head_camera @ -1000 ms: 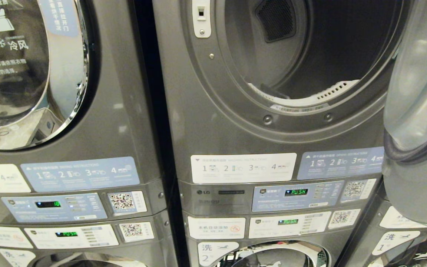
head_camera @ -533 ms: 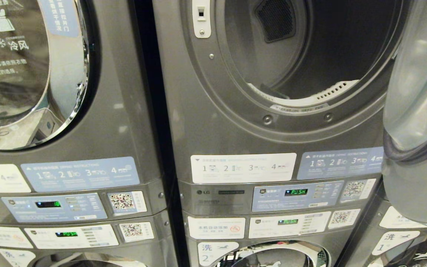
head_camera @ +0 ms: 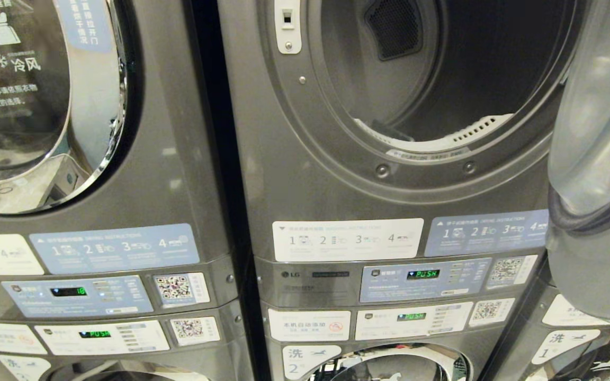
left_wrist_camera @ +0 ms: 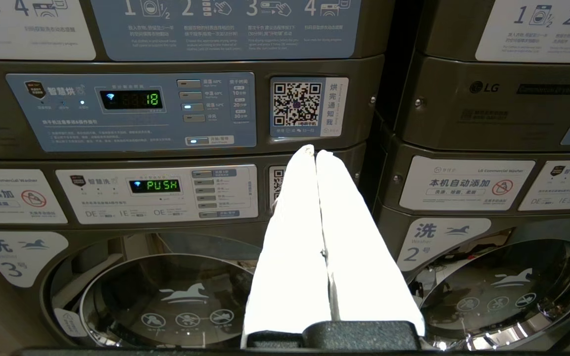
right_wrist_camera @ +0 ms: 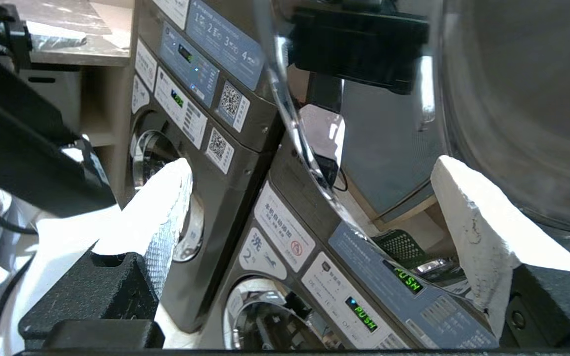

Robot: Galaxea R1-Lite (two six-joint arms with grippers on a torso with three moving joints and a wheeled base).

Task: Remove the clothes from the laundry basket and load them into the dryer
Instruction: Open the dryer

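pincer (right_wrist_camera: 309, 207) on the right arm is spread wide and empty beside the dryer's open glass door (head_camera: 596, 132); left pincer (left_wrist_camera: 317, 163) is clenched, idle. dryer (head_camera: 442, 79) drum gapes ahead, no clothes visible. better to dip toward the basket, unseen here, clearing the door.

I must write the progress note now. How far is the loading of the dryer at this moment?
Done: the dryer stands with its glass door swung open, though no clothes can be seen in its drum. In hand: nothing; the right gripper is open and empty beside the door, and the left gripper is shut and empty before the control panels. Left: all the loading. The basket and the clothes are not clearly in view.
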